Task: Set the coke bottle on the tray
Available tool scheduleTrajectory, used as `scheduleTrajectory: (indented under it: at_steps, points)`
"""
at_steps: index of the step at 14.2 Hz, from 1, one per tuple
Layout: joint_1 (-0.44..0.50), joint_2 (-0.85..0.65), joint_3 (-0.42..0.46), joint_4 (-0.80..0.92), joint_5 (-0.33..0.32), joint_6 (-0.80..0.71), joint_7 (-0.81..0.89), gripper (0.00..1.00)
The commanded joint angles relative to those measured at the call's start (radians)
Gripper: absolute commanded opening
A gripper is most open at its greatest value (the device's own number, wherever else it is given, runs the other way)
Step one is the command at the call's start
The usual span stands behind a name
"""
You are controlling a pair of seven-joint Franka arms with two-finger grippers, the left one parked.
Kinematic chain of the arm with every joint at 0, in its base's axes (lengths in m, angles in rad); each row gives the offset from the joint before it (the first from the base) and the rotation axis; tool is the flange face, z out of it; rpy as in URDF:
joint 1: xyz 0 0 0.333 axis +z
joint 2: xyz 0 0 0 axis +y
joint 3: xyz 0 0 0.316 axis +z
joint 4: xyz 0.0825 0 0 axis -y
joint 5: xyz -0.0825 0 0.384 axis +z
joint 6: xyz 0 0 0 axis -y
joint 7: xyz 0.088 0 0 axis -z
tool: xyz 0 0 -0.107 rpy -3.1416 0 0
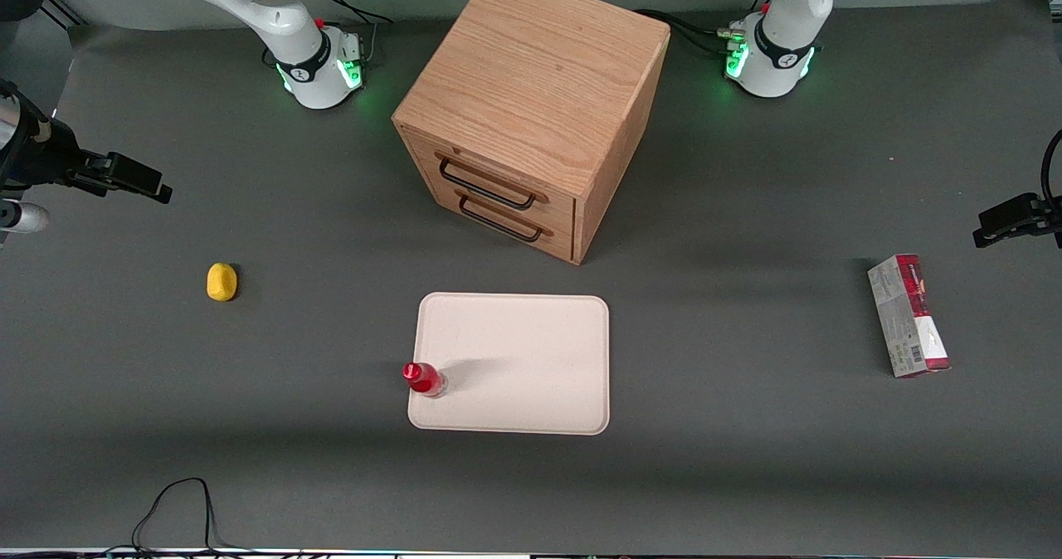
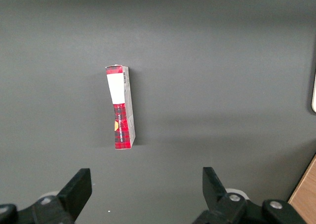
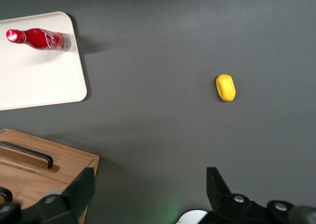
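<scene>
Coke bottle (image 1: 425, 378), glossy red, upright on the smooth cream tray (image 1: 531, 360) just inside its edge toward the working arm; gripper (image 3: 148, 197) wide open, empty, well apart above bare grey table (image 1: 747, 476) near a yellow lump (image 1: 221, 282).

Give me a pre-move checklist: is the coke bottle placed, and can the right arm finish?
1. Coke bottle on tray: ok, standing just inside the rim.
2. Bottle upright: ok.
3. Tool released: ok, open, nothing between its fingers.
4. Tool away from bottle: ok, far toward the working arm's end of the table.
5. Yellow object off tray: ok, apart on the mat.
6. Cabinet drawers shut: ok.
</scene>
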State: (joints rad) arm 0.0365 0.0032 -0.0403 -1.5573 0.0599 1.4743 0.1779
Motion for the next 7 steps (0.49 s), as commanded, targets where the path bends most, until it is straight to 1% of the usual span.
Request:
scheduleTrajectory:
  at_steps: [1, 4, 7]
  points:
    - [0.005, -0.048, -0.048, -0.058, 0.017, 0.053, -0.098, 1.0]
    - [0.006, -0.083, -0.069, -0.121, 0.017, 0.093, -0.11, 1.0]
    - [0.0, -0.123, -0.064, -0.184, 0.017, 0.13, -0.113, 1.0]
